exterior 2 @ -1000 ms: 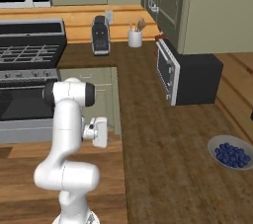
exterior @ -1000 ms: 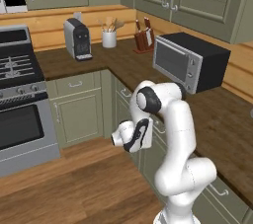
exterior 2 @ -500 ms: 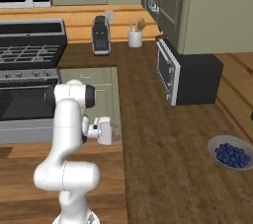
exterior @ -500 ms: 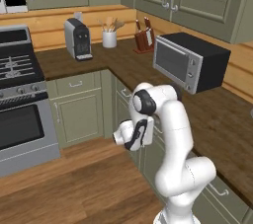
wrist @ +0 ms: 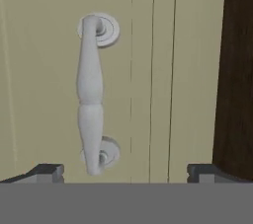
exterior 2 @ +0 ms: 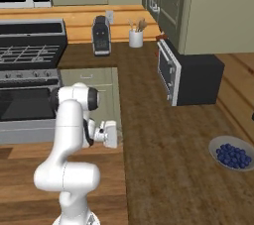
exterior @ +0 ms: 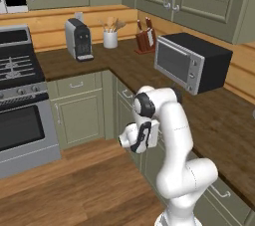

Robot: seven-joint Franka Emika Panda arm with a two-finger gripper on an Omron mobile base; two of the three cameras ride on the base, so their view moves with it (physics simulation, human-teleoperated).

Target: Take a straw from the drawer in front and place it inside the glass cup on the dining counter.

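Left base view: white arm folds down from lower right; gripper [exterior: 124, 143] sits low, just under the edge of the dark countertop [exterior: 219, 135], pointing at the green cabinet front. Fingers hard to make out here. Beyond and above the gripper on the counter: microwave [exterior: 191, 61], knife block [exterior: 145, 41], utensil cup [exterior: 110, 38], coffee machine [exterior: 78, 39]. Stove [exterior: 20, 105] well off to gripper's left.

Right base view: gripper [exterior 2: 111, 135] is pressed close to the green cabinet face below the counter edge, w/ the arm rising from lower left. Blueberry bowl [exterior 2: 231, 154] lies on the counter well to the right. Microwave [exterior 2: 186, 78] further back.

Hand view: gripper [wrist: 126, 171] is spread wide, nothing between the two dark fingertips [wrist: 47, 171]. Straight ahead is the drawer [wrist: 44, 70] front, pale green, closed as far as I can tell; its silver handle [wrist: 91, 94] runs lengthwise, nearer one fingertip than the other, not touched. Dark counter edge beside the other fingertip.
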